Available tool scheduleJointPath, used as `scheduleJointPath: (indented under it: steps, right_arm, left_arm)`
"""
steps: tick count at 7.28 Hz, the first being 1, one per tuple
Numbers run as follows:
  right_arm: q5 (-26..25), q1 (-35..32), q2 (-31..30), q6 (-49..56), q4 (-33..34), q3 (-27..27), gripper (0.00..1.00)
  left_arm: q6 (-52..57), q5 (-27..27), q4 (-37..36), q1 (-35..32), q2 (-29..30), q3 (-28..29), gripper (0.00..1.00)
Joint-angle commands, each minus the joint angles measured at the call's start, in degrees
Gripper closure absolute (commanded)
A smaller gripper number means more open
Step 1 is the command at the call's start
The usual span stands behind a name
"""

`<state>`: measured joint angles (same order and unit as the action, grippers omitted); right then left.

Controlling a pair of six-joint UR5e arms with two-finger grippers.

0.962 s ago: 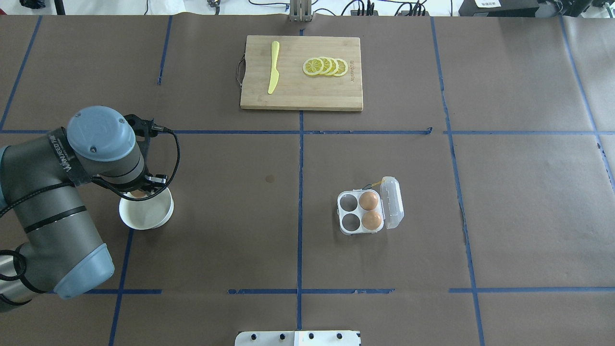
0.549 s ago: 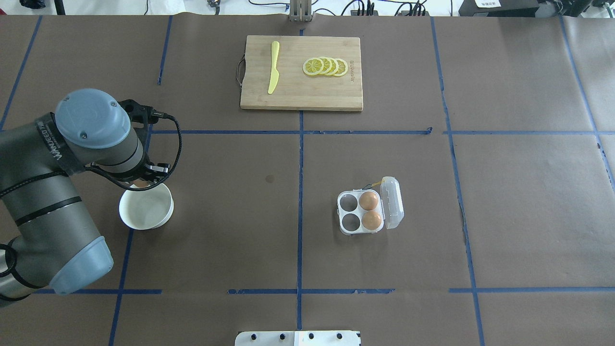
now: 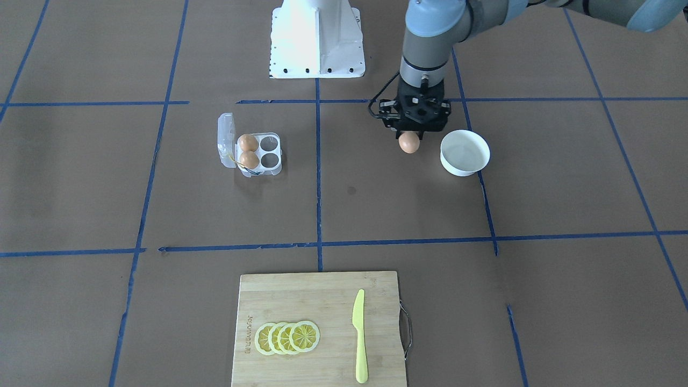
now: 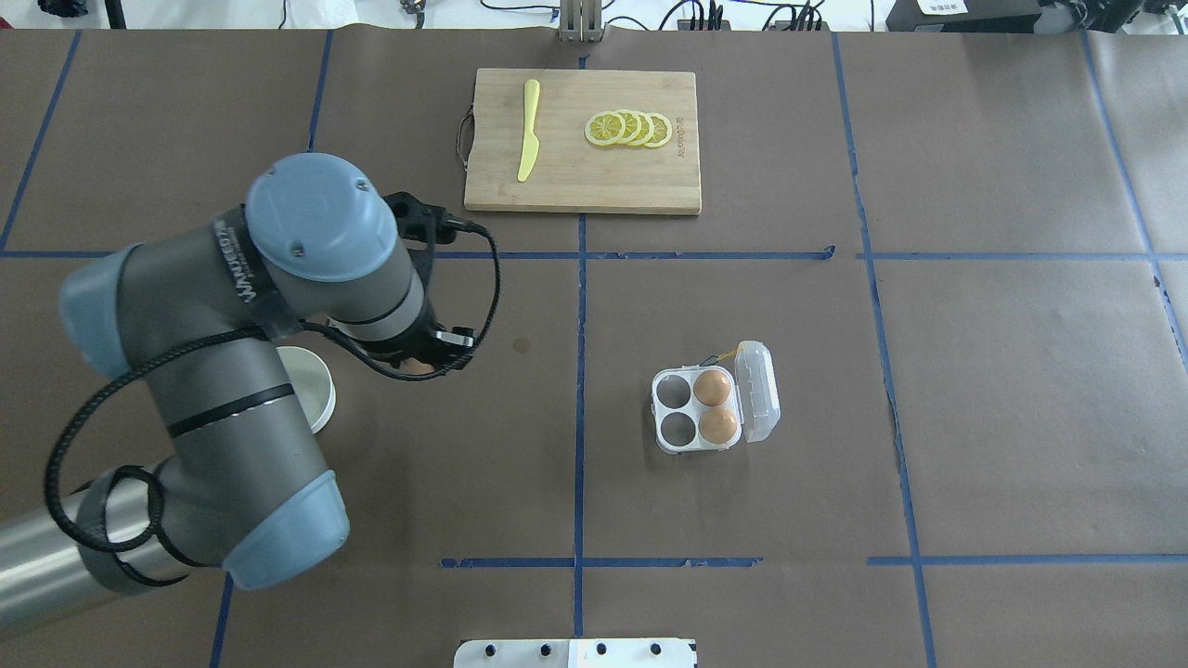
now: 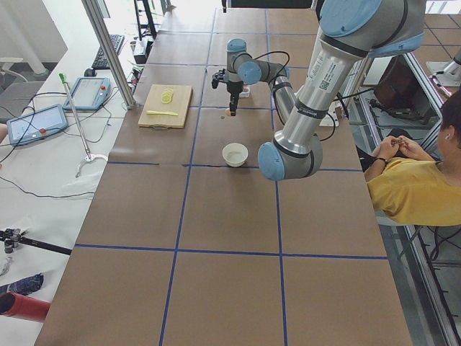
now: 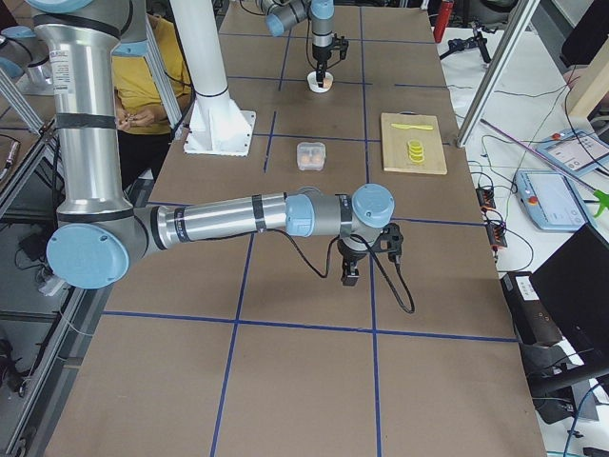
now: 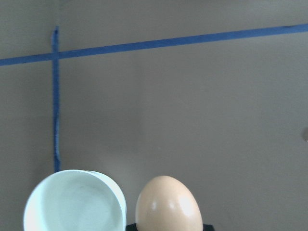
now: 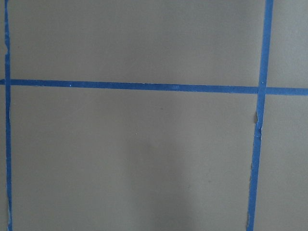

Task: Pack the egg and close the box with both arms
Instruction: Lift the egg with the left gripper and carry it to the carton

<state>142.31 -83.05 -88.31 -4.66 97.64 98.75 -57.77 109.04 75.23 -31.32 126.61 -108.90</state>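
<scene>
- Egg: held in the left claw and raised off the surface. It hangs just beside the bowl, on the side toward the box.
- Left claw: it points straight down, with its fingers clamped on the upper part of the egg. The rounded lower end sticks out below them. In the left wrist view the egg fills the bottom middle, with the bowl's rim close beside it and brown surface behind both.
- Left arm: from overhead it reaches over the bowl and hides most of it. Only a sliver of the egg shows under the wrist.
- Bowl: white and round, standing upright on a blue tape line. Its inside looks bare.
- Box: it sits on the surface well apart from the egg, beyond the centre tape line. It is open, with the lid folded out on the side away from the egg.
- Other eggs: there are two of them, in the two cells next to the lid. The two cells on the bowl side are empty.
- Right claw: only the right side camera shows it, pointing down well above the surface, far from the box and the bowl. Whether its fingers are apart or together cannot be told. Its wrist view shows only surface and tape.
- Board: wooden, at the far edge from the base. It carries a yellow knife and a row of overlapping lemon slices, which lie apart from each other.
</scene>
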Motion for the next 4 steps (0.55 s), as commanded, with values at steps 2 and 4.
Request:
scheduleJointPath:
  steps: [2, 4]
  right_arm:
    - [0.16, 0.00, -0.10, 0.00, 0.00, 0.04, 0.00]
    - [0.16, 0.00, -0.11, 0.00, 0.00, 0.04, 0.00]
  left_arm:
    - [0.72, -13.42, 16.19, 9.58, 6.36, 8.15, 1.00]
    - [6.92, -24.53, 26.15, 13.81, 8.19, 12.29, 1.00]
